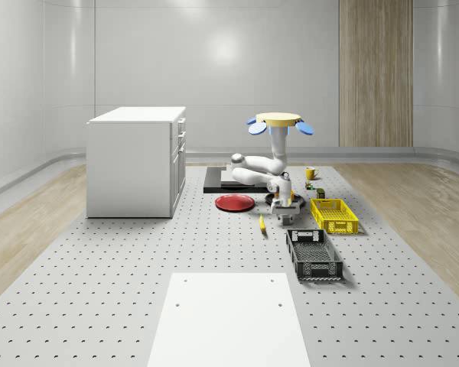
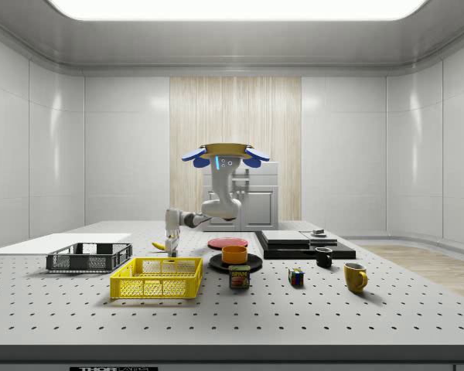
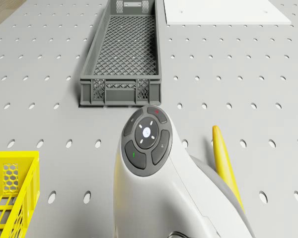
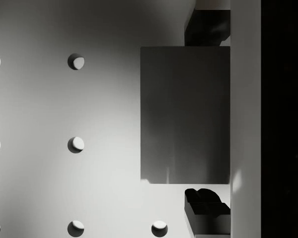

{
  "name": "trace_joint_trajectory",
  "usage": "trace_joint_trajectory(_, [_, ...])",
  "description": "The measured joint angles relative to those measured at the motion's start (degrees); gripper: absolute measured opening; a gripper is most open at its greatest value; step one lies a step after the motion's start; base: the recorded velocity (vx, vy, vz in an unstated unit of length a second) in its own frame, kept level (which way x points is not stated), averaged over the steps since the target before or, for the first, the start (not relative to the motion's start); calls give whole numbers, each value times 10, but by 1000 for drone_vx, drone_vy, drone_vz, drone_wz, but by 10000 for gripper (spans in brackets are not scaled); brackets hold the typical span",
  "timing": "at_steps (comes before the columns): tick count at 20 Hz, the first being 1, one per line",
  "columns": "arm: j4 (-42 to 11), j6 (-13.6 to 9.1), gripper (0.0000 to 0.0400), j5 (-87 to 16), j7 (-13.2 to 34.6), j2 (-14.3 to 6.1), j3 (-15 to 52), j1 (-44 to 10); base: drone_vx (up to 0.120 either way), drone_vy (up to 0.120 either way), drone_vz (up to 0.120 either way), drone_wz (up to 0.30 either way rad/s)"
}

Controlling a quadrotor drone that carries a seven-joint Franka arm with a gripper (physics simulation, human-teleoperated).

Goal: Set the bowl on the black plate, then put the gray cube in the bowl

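Observation:
The gray cube [image 4: 185,115] rests on the perforated table. My gripper [image 4: 206,116] is open and straddles it, one fingertip [image 4: 206,27] on each side and only a narrow gap showing. In the side view the gripper [image 2: 171,247] hangs low over the table beside the banana [image 2: 161,246]. The orange bowl [image 2: 234,253] sits on the black plate [image 2: 216,264], to the side view's right of the gripper. The drone [image 1: 279,121] hovers above the table with the arm bent down to the gripper [image 1: 284,208].
A black crate [image 1: 314,254] and a yellow crate [image 1: 333,215] stand close by, and the banana [image 3: 226,163] lies next to the arm. A red plate [image 1: 235,202], a can [image 2: 239,277], a puzzle cube [image 2: 295,277], two mugs and a white cabinet [image 1: 138,160] are further off.

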Motion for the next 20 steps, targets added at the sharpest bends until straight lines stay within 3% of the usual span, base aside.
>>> trace_joint_trajectory(3, [2, 3, 400, -9, 0, 1, -10, -2, 0, 0, 0, 0])
trace_joint_trajectory(6, [4, 4, 321, -15, 0, 1, -15, -2, 0, 0, 0, 0])
trace_joint_trajectory(10, [5, 4, 276, -18, -1, 3, -18, -2, 0, 0, 0, 0])
trace_joint_trajectory(20, [5, 0, 253, -20, -1, 6, -19, -1, 0, 0, 0, 0])
